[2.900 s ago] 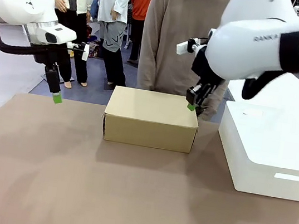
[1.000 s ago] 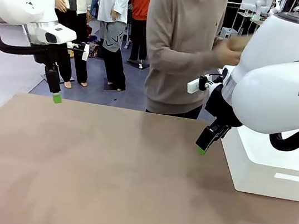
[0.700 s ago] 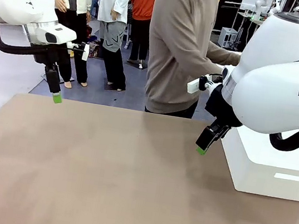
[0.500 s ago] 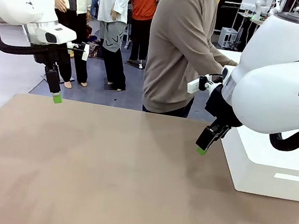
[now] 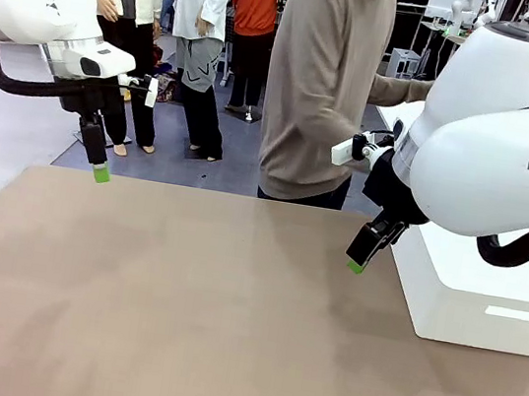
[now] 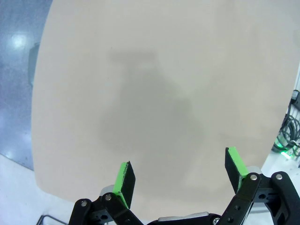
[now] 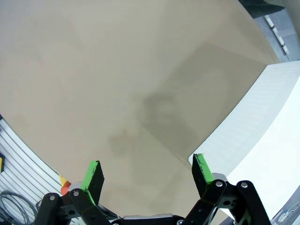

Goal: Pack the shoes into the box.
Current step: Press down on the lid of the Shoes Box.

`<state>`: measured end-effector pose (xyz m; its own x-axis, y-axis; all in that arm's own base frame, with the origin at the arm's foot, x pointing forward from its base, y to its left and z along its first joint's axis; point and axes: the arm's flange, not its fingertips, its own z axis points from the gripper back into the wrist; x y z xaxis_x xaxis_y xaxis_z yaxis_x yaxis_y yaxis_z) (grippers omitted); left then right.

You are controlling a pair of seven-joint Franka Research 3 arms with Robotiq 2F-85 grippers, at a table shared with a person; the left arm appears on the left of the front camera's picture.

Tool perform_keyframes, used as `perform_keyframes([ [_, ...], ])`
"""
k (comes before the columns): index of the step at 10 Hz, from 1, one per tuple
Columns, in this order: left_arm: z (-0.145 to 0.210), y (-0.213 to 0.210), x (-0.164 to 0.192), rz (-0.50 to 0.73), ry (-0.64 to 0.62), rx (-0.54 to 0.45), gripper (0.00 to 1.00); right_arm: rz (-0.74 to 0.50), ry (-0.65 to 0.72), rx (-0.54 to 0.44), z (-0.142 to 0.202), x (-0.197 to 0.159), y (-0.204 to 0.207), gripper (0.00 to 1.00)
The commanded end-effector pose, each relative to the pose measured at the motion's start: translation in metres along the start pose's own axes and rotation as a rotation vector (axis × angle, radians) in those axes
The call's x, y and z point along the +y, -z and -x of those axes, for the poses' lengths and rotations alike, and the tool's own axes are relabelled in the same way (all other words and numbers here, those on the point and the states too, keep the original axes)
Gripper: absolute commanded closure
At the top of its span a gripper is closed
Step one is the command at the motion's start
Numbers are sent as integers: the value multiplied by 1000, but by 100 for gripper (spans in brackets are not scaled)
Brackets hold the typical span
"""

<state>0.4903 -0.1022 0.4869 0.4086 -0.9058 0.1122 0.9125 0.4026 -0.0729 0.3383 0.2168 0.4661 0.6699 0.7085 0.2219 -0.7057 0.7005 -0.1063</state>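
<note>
Shoes and their tan cardboard box: where they lie cannot be told from these views. The brown table top carries a big white block-shaped box at its right side, whose far end is covered by the bulky white right arm. A person in a beige sweater stands at the far edge, turned toward that side, with one forearm reaching behind the arm's housing so that the hand is hidden.

In the front view each gripper is seen edge-on, so the gap there is hard to judge. The left gripper hangs above the table's far left edge, its green-padded fingers spread wide, with nothing between them. The right gripper hovers over bare table just beside the white box's near corner, fingers equally wide apart, touching nothing.
</note>
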Motion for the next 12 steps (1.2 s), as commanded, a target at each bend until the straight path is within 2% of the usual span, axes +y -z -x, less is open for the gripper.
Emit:
perform_keyframes([
  [1, 3, -2, 0, 12, 15, -17, 0, 3, 0, -3, -1, -1, -2, 0],
  [12, 3, -2, 0, 12, 15, -17, 0, 3, 0, -3, -1, -1, -2, 0],
])
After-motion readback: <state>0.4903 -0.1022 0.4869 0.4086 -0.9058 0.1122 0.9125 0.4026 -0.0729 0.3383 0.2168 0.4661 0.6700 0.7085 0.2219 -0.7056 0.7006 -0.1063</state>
